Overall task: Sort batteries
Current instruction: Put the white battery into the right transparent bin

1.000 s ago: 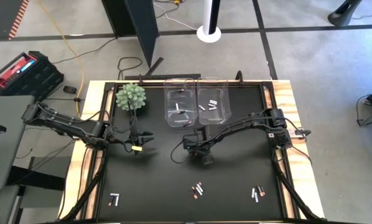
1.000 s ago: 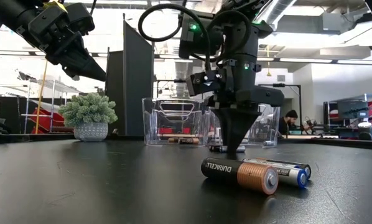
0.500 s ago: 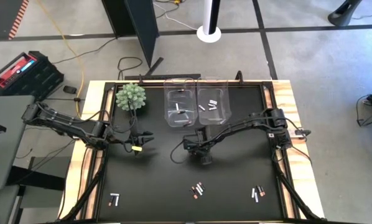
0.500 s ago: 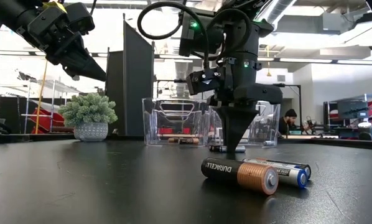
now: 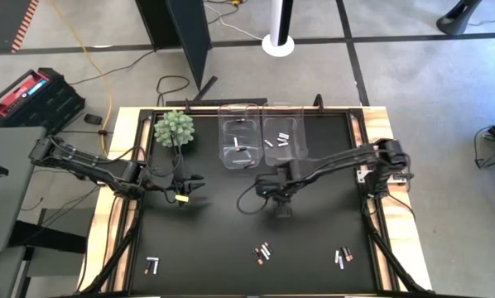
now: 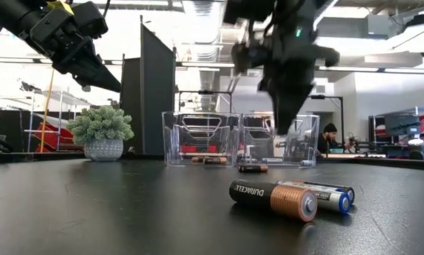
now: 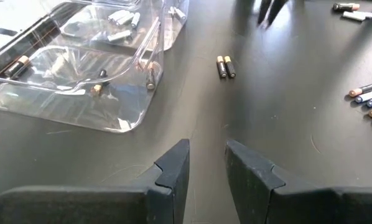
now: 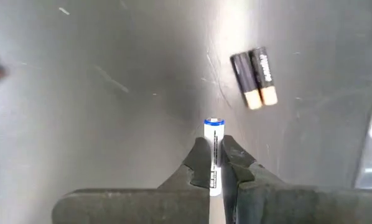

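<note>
My right gripper hangs over the middle of the black table, shut on a white battery with a blue end. Under it two dark batteries with copper ends lie side by side on the table. More batteries lie in small groups near the front edge. Two clear bins at the far side hold a few batteries. My left gripper waits open above the table's left part, with nothing between its fingers. My right gripper pinches the white battery's body between its two fingers, which point down from above. The battery lies along the fingers, and its blue end sticks out past the fingertips. It is lifted clear of the table.
A small potted plant stands at the far left of the table. Close to the low camera lie a dark and copper battery and a blue-tipped one. A wooden frame borders the black table.
My right gripper has risen from the table beside the two dark batteries, lifting well clear of the surface and shifting slightly toward the table's right edge. The dark batteries have stayed on the table.
</note>
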`<state>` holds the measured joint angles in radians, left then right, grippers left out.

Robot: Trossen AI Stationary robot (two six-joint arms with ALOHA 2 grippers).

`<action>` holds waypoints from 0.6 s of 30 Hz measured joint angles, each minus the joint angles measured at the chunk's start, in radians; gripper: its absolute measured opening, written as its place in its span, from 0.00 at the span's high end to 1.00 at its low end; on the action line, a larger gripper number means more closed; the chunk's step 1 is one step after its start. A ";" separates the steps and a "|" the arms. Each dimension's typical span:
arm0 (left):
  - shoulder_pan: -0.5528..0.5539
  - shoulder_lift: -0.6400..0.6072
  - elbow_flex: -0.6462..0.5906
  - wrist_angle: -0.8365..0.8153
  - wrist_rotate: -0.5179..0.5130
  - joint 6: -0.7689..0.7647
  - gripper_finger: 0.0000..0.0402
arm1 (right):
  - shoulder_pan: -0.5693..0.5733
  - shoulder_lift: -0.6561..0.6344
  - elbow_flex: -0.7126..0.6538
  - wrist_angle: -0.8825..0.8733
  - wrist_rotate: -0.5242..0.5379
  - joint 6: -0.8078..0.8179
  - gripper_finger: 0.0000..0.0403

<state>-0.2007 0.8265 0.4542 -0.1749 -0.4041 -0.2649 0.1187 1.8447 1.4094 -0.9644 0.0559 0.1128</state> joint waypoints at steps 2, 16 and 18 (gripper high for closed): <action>0.000 0.000 0.000 0.000 0.000 0.000 0.76 | -0.004 -0.051 0.000 -0.026 0.000 0.026 0.95; 0.000 0.000 0.000 0.000 0.000 0.000 0.76 | -0.235 -0.414 0.002 -0.024 0.008 0.046 0.95; 0.000 0.000 0.000 0.001 -0.010 0.000 0.76 | -0.288 -0.443 0.003 0.005 0.010 0.014 0.95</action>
<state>-0.2008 0.8262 0.4545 -0.1743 -0.4138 -0.2649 -0.1696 1.4016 1.4119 -0.9594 0.0654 0.1265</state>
